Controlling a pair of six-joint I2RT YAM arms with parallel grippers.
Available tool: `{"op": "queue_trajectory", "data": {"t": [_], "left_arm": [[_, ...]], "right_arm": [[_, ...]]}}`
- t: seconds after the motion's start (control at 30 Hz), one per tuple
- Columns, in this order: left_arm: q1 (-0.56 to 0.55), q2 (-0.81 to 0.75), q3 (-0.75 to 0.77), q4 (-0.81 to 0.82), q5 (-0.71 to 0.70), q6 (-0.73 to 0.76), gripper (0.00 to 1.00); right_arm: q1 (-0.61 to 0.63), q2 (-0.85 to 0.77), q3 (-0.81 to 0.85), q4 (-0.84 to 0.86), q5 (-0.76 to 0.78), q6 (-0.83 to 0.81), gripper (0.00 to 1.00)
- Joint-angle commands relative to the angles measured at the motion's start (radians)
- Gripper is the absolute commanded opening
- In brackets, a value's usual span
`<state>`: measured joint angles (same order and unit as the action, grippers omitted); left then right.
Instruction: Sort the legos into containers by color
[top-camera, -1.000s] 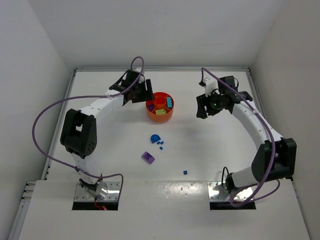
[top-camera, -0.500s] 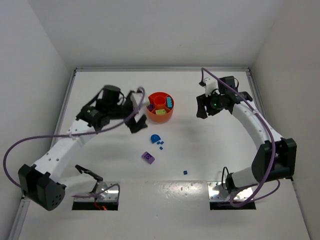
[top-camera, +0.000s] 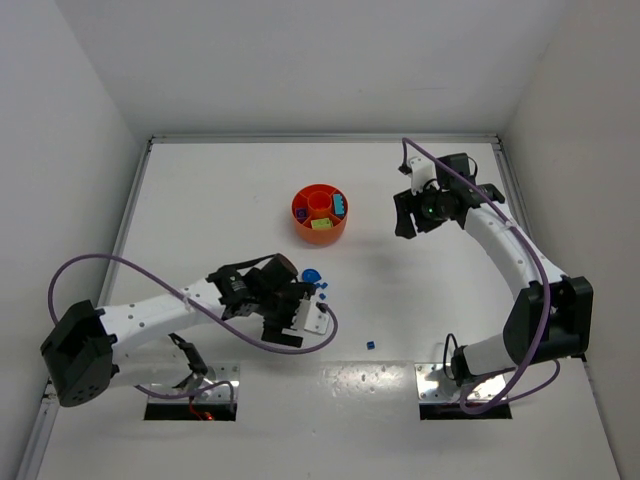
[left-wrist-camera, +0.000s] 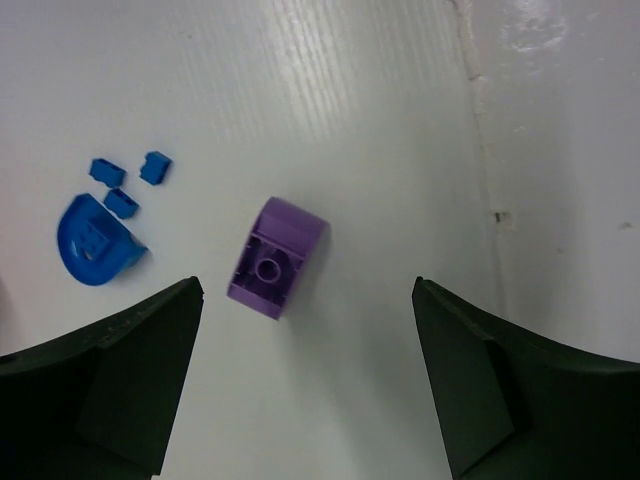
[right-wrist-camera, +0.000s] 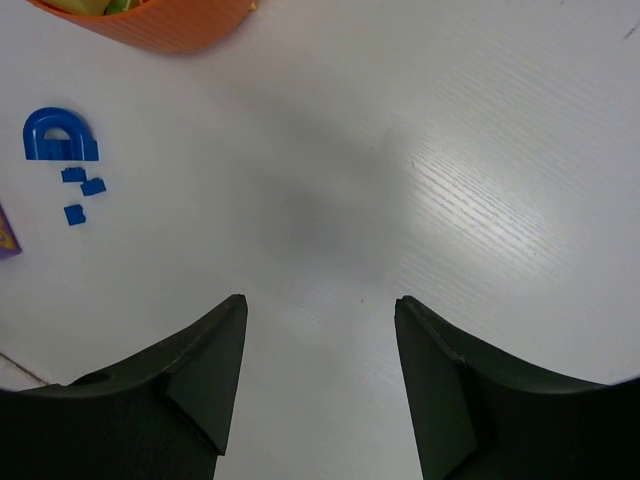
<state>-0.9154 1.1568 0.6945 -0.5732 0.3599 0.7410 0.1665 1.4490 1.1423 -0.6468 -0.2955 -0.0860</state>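
The left jaws hang wide apart over the purple lego (left-wrist-camera: 277, 257), which lies on the surface towards the near edge, centred between them and touched by neither. Just beside it lie a rounded blue brick (left-wrist-camera: 95, 240) and three small blue bricks (left-wrist-camera: 121, 202). The step in hand looks like picking up the purple piece. That calls for lowering, closing on its sides, then carrying it to the orange bowl (top-camera: 322, 237) nearer the far edge. The right jaws stand apart, empty, towards the right edge.

Lab robot cell: white table (top-camera: 200, 200) boxed in by bare white walls (top-camera: 300, 60), left arm (top-camera: 150, 315) and right arm (top-camera: 505, 245) bolted at its near edge, cables exposed.
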Motion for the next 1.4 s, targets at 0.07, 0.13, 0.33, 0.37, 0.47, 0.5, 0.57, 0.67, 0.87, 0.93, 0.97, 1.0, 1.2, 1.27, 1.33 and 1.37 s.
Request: {"op": "queue_trajectory", "data": {"t": [0.07, 0.13, 0.33, 0.37, 0.47, 0.5, 0.57, 0.67, 0.87, 0.93, 0.97, 1.0, 1.2, 1.27, 1.33, 1.37], "left_arm": [[-0.040, 0.064, -0.009, 0.151, -0.085, 0.112, 0.92], [-0.050, 0.086, 0.000, 0.164, -0.085, 0.127, 0.92], [-0.050, 0.162, 0.000, 0.164, -0.075, 0.178, 0.85], [-0.050, 0.175, 0.000, 0.164, -0.075, 0.188, 0.83], [-0.050, 0.214, 0.000, 0.151, -0.075, 0.198, 0.76], [-0.050, 0.215, 0.000, 0.151, -0.075, 0.207, 0.73], [-0.050, 0.227, 0.000, 0.142, -0.075, 0.207, 0.71], [-0.050, 0.250, 0.000, 0.131, -0.075, 0.216, 0.66], [-0.040, 0.282, 0.010, 0.122, -0.095, 0.216, 0.49], [-0.031, 0.282, 0.010, 0.122, -0.095, 0.195, 0.42], [-0.031, 0.268, 0.019, 0.122, -0.095, 0.186, 0.40], [-0.031, 0.259, 0.019, 0.122, -0.095, 0.176, 0.38], [0.039, 0.161, 0.217, 0.085, -0.082, -0.078, 0.21], [0.097, 0.161, 0.314, 0.085, -0.111, -0.263, 0.08], [0.153, 0.170, 0.460, 0.073, -0.111, -0.363, 0.01], [0.211, 0.181, 0.497, 0.073, -0.095, -0.453, 0.00]], "right_arm": [[-0.002, -0.029, 0.008, -0.013, 0.007, -0.015, 0.62], [-0.002, -0.029, 0.008, -0.013, 0.007, -0.015, 0.62], [-0.002, -0.019, -0.001, -0.013, 0.007, -0.015, 0.62], [-0.002, -0.019, -0.001, -0.013, 0.007, -0.015, 0.62], [-0.002, -0.010, 0.008, -0.013, -0.002, -0.015, 0.62], [-0.002, -0.010, 0.008, -0.013, -0.002, -0.015, 0.62], [-0.002, -0.010, 0.008, -0.013, -0.002, -0.015, 0.62], [-0.002, -0.010, 0.008, -0.013, -0.002, -0.015, 0.62], [-0.002, -0.001, 0.017, -0.013, -0.002, -0.015, 0.62], [-0.002, -0.001, 0.017, -0.013, -0.002, -0.015, 0.62], [-0.002, -0.001, 0.017, -0.013, -0.002, -0.015, 0.62], [-0.002, -0.001, 0.017, -0.013, -0.002, -0.015, 0.62], [-0.002, -0.001, 0.017, -0.013, -0.021, -0.015, 0.62], [-0.002, -0.001, 0.017, -0.004, -0.021, -0.015, 0.62], [-0.002, -0.001, 0.017, -0.004, -0.031, -0.006, 0.62], [-0.002, -0.001, 0.028, -0.004, -0.031, -0.006, 0.62]]}}
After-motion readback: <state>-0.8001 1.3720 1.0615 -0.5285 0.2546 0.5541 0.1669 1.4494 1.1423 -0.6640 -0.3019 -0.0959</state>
